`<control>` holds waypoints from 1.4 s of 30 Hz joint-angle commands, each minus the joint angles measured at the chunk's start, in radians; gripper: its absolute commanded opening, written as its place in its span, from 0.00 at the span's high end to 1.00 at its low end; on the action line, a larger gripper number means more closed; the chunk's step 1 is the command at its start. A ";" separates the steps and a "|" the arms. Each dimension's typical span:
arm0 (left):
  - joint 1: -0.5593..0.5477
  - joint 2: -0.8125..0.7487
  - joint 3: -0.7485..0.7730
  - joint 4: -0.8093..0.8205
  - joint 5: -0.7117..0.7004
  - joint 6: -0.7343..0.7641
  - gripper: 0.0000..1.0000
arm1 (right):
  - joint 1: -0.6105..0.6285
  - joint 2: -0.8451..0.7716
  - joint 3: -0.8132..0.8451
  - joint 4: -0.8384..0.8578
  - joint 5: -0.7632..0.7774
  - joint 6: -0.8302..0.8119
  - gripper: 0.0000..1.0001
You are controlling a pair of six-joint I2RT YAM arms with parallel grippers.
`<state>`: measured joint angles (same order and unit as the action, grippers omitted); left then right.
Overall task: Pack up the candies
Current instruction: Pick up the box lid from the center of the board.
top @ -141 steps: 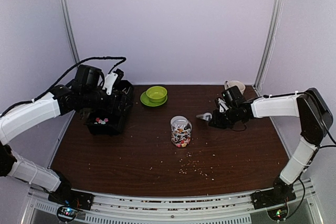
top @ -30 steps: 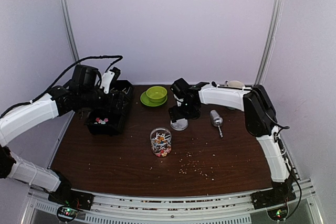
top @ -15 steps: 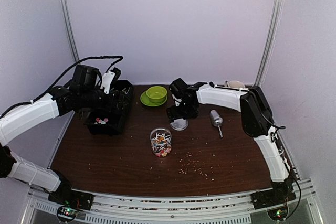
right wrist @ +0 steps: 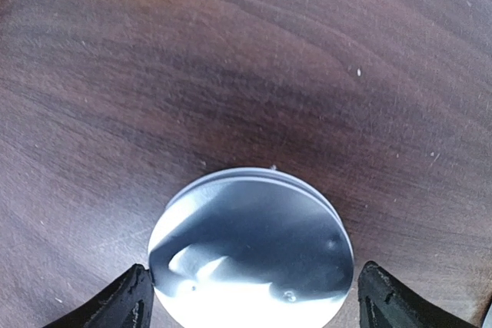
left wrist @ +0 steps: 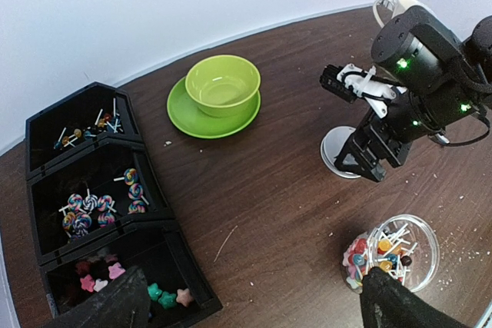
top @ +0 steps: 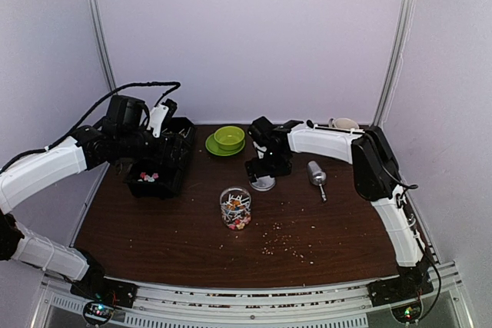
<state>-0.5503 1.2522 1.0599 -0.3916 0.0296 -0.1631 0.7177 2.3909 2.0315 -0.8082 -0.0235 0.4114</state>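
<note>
**A:** What is different from a few seconds back?

**B:** The scoop (top: 316,173) is out of the right hand (top: 260,169) and lies on the surface (top: 154,228), right of centre in the top view. The jar (top: 235,209) has moved down and left, toward the middle of the frame. The right hand has swung over to the lid (right wrist: 250,255) and hangs just above it.

**A:** Is it gripping the lid?

**B:** No. Its fingers (right wrist: 127,305) are spread wide, one on either side of the lid's rim, and they clasp nothing. Over the last second it has barely shifted.

**A:** And the candies?

**B:** A good heap of candies (left wrist: 375,254) sits in the jar, at the lower right of the left wrist view, with sticks poking up. More remain in the black tray (left wrist: 181,263) at the left edge. To my eye the scooping is over and capping is the step in hand.

**A:** What about the left hand?

**B:** The left hand (left wrist: 252,297) is spread wide too and empty. It hovers by the tray as before.

**A:** What stands in the way?

**B:** The lid lies flat and thin on the wood, so there is little edge to pinch. The jar stands apart from it, down and to the left, so the lid must be carried across. The green bowl (top: 229,137) on its saucer (top: 211,146) is near the lid's upper left, and the scoop lies to its right. Crumbs (top: 280,242) litter the surface below the jar, though I'd think they are harmless.
</note>
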 commanded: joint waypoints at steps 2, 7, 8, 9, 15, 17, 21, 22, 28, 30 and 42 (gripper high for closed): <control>0.009 0.005 0.000 0.028 0.007 -0.002 0.02 | 0.001 0.028 0.029 -0.050 -0.007 0.008 0.07; 0.010 0.003 0.003 0.028 0.008 -0.001 0.02 | 0.000 0.052 0.090 -0.086 -0.016 0.001 0.07; 0.009 0.001 0.002 0.028 0.008 -0.001 0.02 | 0.000 0.053 0.092 -0.086 -0.014 0.002 0.08; 0.009 0.000 0.003 0.027 0.007 -0.001 0.02 | 0.000 0.056 0.095 -0.088 -0.012 0.003 0.08; 0.009 -0.002 0.002 0.027 0.006 -0.001 0.02 | 0.002 0.079 0.137 -0.123 -0.014 -0.005 0.07; 0.009 -0.002 0.002 0.027 0.007 -0.001 0.02 | 0.003 0.082 0.145 -0.131 -0.015 -0.009 0.07; 0.010 -0.001 0.004 0.027 0.006 -0.001 0.02 | 0.003 0.086 0.152 -0.144 -0.019 -0.018 0.07; 0.009 0.000 0.003 0.027 0.007 -0.001 0.02 | 0.003 0.087 0.153 -0.144 -0.021 -0.019 0.07; 0.010 0.004 0.003 0.028 0.006 -0.001 0.02 | 0.005 0.095 0.169 -0.160 -0.026 -0.028 0.06; 0.010 0.005 0.005 0.027 0.007 -0.002 0.02 | 0.005 0.099 0.175 -0.165 -0.026 -0.028 0.06; 0.009 0.005 0.003 0.027 0.010 -0.001 0.02 | 0.005 0.104 0.187 -0.175 -0.030 -0.035 0.13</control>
<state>-0.5488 1.2537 1.0599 -0.3920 0.0299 -0.1631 0.7185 2.4813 2.1891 -0.9619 -0.0528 0.3874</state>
